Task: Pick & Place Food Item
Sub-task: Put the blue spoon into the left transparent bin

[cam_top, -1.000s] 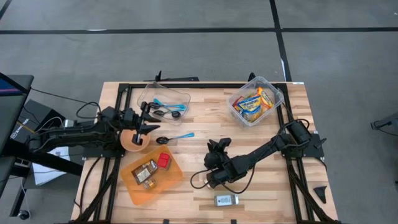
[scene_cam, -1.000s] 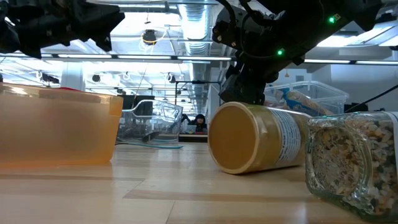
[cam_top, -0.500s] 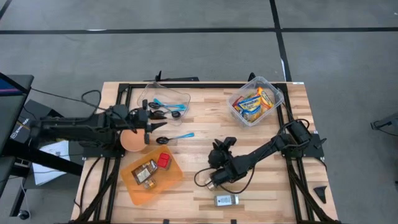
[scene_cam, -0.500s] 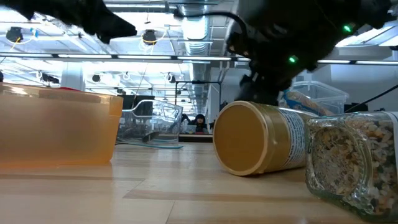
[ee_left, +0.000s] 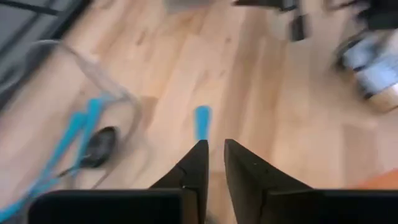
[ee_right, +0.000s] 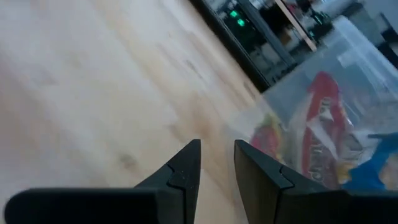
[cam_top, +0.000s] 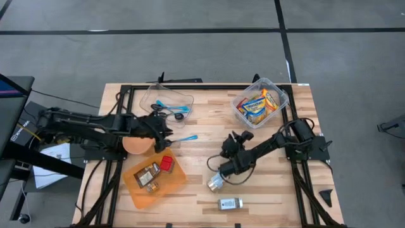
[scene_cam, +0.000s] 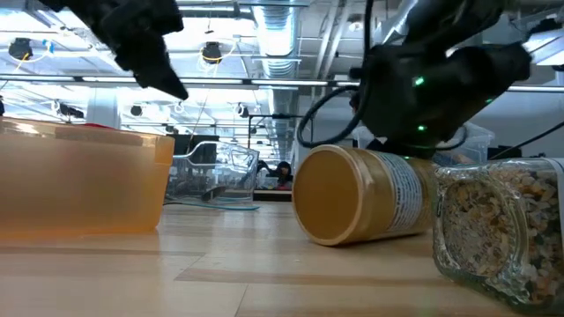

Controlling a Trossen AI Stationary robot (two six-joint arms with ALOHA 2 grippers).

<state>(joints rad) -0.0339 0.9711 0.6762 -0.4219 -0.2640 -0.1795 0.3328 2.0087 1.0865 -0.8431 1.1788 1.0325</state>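
A round jar with a tan lid (cam_top: pixel 215 182) lies on its side on the table; in the low view its lid (scene_cam: pixel 330 207) faces the camera. My right gripper (cam_top: pixel 243 136) is partly open and empty, raised on the far-right side of the jar, and points at the clear snack bin (ee_right: pixel 323 137). My left gripper (cam_top: pixel 169 137) is shut and empty. It is held high over the head end of a blue-handled spoon (cam_top: pixel 186 137), whose handle tip (ee_left: pixel 202 118) shows just past its fingertips (ee_left: pixel 214 144). An orange tray (cam_top: pixel 136 195) holds a few packaged foods (cam_top: pixel 147 174).
A square jar of grains (cam_top: pixel 230 204) lies near the front edge, beside the round jar in the low view (scene_cam: pixel 498 229). A clear utensil bin (cam_top: pixel 166 101) and the snack bin (cam_top: pixel 259 104) stand at the back. An orange bowl (cam_top: pixel 133 145) sits under my left arm.
My left gripper has gone from over the orange bowl toward the table's right, to above the spoon. My right arm has drawn back toward the far right, uncovering the round jar, which has rocked slightly where it lies.
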